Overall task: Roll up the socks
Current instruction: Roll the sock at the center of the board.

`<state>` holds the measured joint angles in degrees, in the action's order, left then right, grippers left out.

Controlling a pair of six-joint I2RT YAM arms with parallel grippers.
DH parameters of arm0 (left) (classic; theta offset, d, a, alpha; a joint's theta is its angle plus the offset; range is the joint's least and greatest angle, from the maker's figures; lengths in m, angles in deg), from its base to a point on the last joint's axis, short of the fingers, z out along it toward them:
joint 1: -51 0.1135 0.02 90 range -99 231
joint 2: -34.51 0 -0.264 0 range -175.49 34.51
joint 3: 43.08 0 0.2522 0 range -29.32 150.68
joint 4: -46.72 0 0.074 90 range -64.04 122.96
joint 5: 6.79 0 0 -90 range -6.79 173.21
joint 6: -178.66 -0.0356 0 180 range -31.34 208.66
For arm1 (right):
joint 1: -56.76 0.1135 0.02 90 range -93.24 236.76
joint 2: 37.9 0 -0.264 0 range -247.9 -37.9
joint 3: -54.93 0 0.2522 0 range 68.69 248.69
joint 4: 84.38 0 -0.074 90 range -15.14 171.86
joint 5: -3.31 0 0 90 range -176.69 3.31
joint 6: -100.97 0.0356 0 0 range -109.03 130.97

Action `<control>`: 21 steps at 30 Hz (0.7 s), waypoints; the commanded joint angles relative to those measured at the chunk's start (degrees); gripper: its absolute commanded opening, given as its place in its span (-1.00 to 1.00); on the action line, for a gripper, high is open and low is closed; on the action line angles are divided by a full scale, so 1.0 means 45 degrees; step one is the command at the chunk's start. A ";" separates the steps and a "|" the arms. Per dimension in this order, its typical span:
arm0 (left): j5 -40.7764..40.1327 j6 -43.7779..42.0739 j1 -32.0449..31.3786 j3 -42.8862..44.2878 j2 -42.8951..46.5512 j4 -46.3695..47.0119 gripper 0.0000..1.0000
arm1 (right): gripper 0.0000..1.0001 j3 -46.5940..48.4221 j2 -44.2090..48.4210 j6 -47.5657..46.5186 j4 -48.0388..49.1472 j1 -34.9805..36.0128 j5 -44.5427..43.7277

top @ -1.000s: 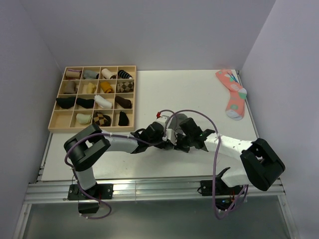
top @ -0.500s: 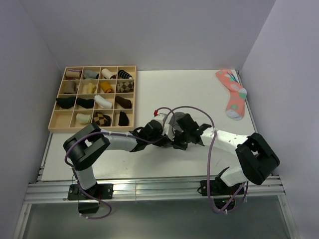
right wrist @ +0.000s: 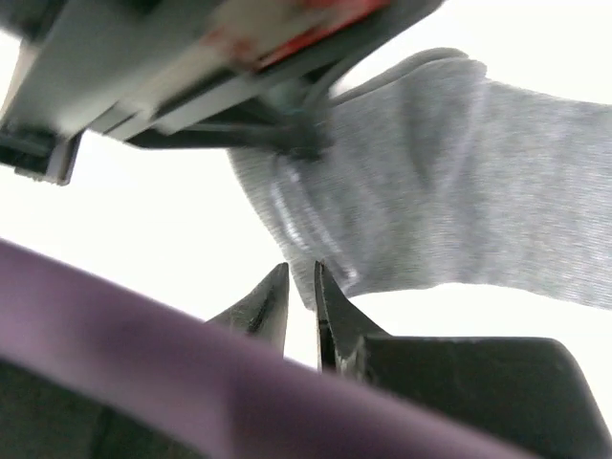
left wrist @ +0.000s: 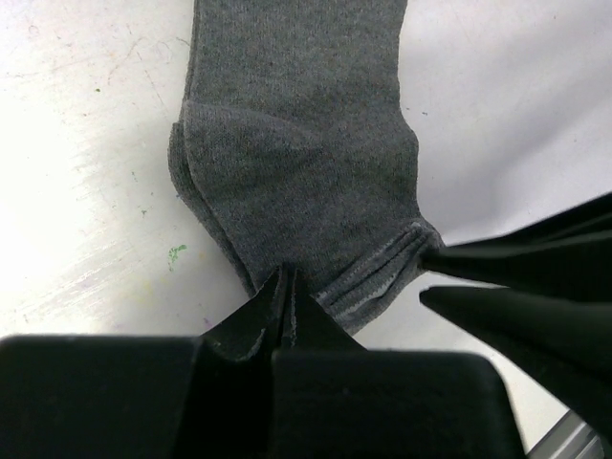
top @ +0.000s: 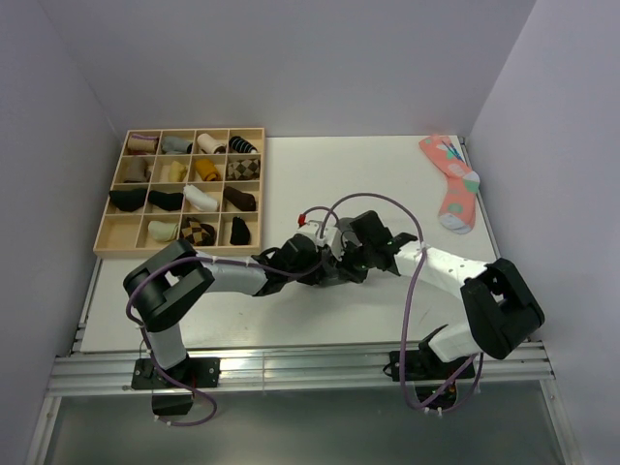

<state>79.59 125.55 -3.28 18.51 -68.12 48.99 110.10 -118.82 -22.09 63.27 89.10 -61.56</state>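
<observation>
The right gripper has slid a little toward 12 o'clock on the table (top: 339, 174) since a second ago, and the left has hardly moved, so the pair still work close together over the cloth.

Nearest the bases, the left gripper (left wrist: 287, 279) has its fingertips pressed together on the cuff edge of the socks (left wrist: 296, 143), at about 6 o'clock in its own wrist view. That pinch looks meant to pin the open end so it cannot skid while the rolling begins.

Just beside it, at 3 o'clock in that view, the right gripper (right wrist: 301, 277) comes in low with its jaws only a narrow slit apart, tips at the corner of the same cuff. Whether any knit is caught between them I cannot tell. Setting both tools on one end makes sense: a roll needs the cuff lifted and turned evenly across its width, and a single hold would twist it.

Beyond the fingertips the grey socks lie flat and stacked, running away toward 12 o'clock, near the table's middle and mostly hidden under the arms from above. No fold shows yet, so I judge the roll barely begun.

Farther off, the wooden tray (top: 118, 232) of rolled pairs sits at 10 o'clock, and a pink dotted sock (top: 453, 184) lies at 2 o'clock, both well apart.
</observation>
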 commanded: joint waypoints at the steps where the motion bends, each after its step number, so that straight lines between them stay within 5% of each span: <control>1: 0.0394 -0.0736 -0.0574 -0.0278 -0.0182 -0.1238 -0.99 | -0.50 0.0798 0.0132 0.0901 0.1025 -0.0194 -0.0779; 21: 0.0238 -0.0716 -0.0574 -0.0219 -0.0123 -0.1434 -0.99 | -0.21 0.1423 -0.0549 0.0452 -0.0517 -0.0780 0.0394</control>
<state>79.03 125.31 -3.94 18.51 -68.10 48.97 113.27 -119.46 -20.50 61.30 86.59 -60.01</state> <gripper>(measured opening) 0.012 0.401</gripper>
